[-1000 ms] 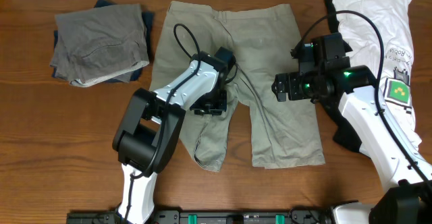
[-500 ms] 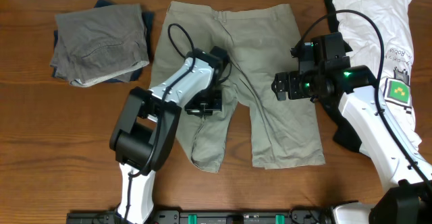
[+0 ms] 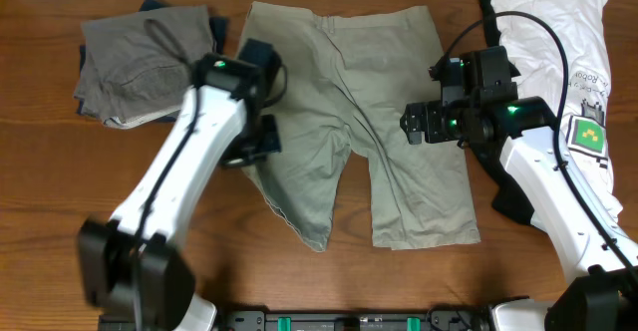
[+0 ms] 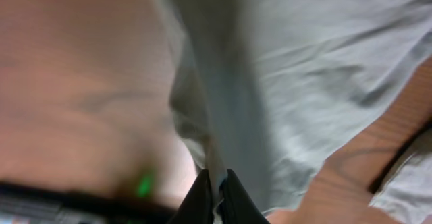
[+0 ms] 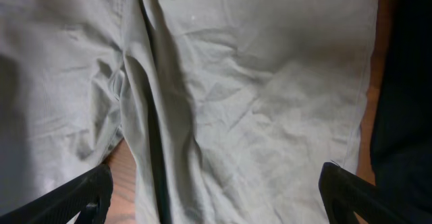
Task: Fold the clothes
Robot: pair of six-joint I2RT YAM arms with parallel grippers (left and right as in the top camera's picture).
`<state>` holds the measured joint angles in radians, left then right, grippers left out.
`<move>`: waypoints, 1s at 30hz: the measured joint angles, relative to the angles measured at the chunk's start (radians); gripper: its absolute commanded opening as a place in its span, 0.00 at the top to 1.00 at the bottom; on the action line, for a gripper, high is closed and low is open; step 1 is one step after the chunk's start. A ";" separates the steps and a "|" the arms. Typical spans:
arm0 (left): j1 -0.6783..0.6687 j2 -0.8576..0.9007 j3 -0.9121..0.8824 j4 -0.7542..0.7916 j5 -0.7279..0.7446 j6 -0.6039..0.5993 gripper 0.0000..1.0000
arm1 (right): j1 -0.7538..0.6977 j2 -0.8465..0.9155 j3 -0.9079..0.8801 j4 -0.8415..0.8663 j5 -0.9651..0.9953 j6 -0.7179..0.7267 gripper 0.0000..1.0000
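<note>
The left jaws are closed tight on a fold of the khaki-green shorts. In the left wrist view the two dark fingers pinch the cloth between them, and the fabric hangs away from the pinch in a long ridge. Seen from overhead, this grip is at the left outer edge of the shorts. The left leg there is gathered and narrow, while the right leg lies flat.

The right jaws are spread wide and hold nothing. They are above the right leg of the shorts, one finger at each side of the wrist view.

The shorts lie in the middle of the desk, waistband at the far side. A grey pile lies far left, with a navy piece under it. A white T-shirt with a green print lies far right, and a black piece lies beside the right arm.
</note>
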<state>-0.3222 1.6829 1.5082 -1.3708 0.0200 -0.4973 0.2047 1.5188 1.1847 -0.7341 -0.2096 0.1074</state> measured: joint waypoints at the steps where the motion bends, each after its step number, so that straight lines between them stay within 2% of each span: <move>1: 0.001 -0.023 0.000 -0.034 -0.023 -0.014 0.94 | 0.000 0.000 0.000 0.004 0.000 -0.002 0.04; 8: 0.001 -0.093 -0.044 -0.169 -0.119 -0.111 0.94 | 0.000 0.000 0.000 0.026 0.000 -0.006 0.04; 15: 0.001 -0.093 -0.281 -0.166 -0.188 -0.208 0.93 | 0.000 0.000 0.000 0.026 0.000 -0.006 0.04; 17: 0.005 -0.093 -0.349 -0.162 -0.209 -0.240 0.72 | 0.000 0.000 0.000 0.026 0.000 -0.006 0.04; 19: 0.018 -0.092 -0.383 -0.146 -0.223 -0.264 0.33 | 0.000 0.000 0.000 0.026 0.000 -0.006 0.04; 22: 0.050 -0.091 -0.388 -0.115 -0.239 -0.291 0.05 | 0.000 0.000 0.000 0.025 0.000 -0.008 0.04; 26: 0.106 -0.091 -0.388 -0.083 -0.249 -0.297 0.02 | 0.000 0.000 0.000 0.013 0.013 -0.013 0.05; 30: 0.154 -0.091 -0.386 -0.032 -0.256 -0.281 0.02 | -0.014 0.000 0.000 -0.008 0.105 0.037 0.09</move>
<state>-0.1684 1.5917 1.1217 -1.4029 -0.2359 -0.7780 0.1909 1.5188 1.1847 -0.7418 -0.1043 0.1448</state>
